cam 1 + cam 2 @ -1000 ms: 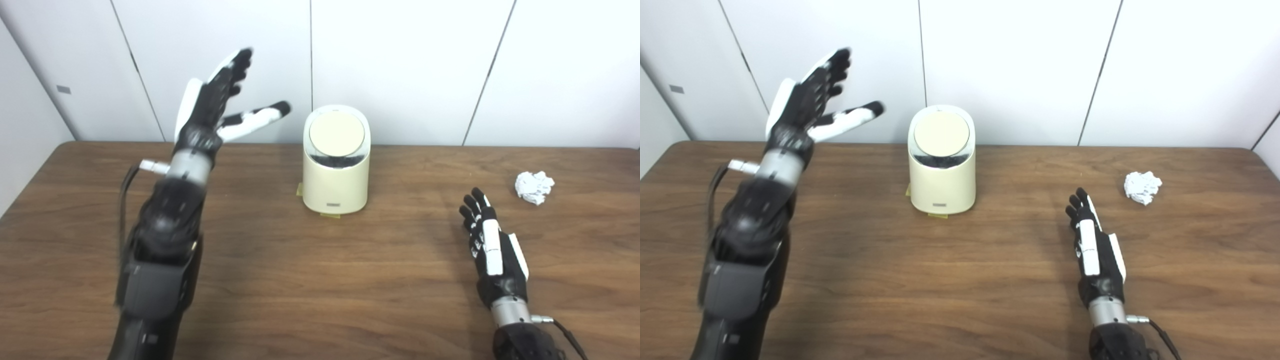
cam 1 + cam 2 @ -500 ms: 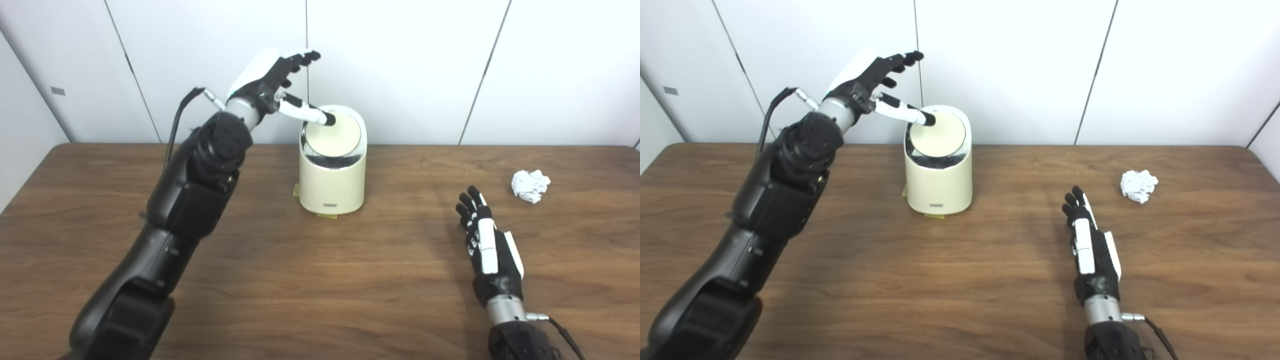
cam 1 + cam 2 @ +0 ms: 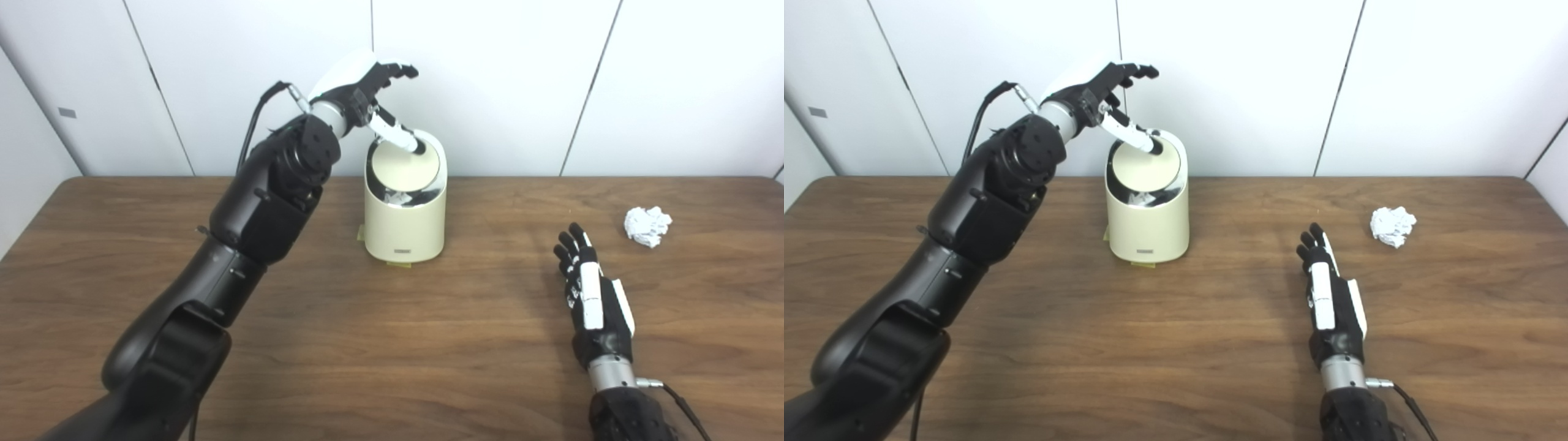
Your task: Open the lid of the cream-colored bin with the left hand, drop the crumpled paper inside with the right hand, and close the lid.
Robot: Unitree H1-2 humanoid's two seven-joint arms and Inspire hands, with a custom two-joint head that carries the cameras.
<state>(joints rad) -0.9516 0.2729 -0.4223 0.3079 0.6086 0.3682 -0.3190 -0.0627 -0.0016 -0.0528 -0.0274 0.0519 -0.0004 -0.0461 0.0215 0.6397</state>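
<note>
The cream-colored bin (image 3: 404, 226) stands at the back middle of the table. Its round swing lid (image 3: 401, 170) is still shut, with dark and white reflections in the shiny rim around it. My left hand (image 3: 367, 92) is open above the bin, thumb tip pressing the lid's far edge, fingers spread over it. The crumpled paper (image 3: 647, 225) lies on the table at the right. My right hand (image 3: 591, 303) is open above the table, short of the paper and to its left, holding nothing.
The brown wooden table (image 3: 392, 343) runs to a white panelled wall (image 3: 490, 79) right behind the bin. Small yellow tape tabs (image 3: 403, 264) sit under the bin's base. My left arm (image 3: 245, 220) crosses the table's left half.
My left hand swung from the left to above the bin and put its thumb on the lid. The right hand stayed nearly still. The view shifted slightly.
</note>
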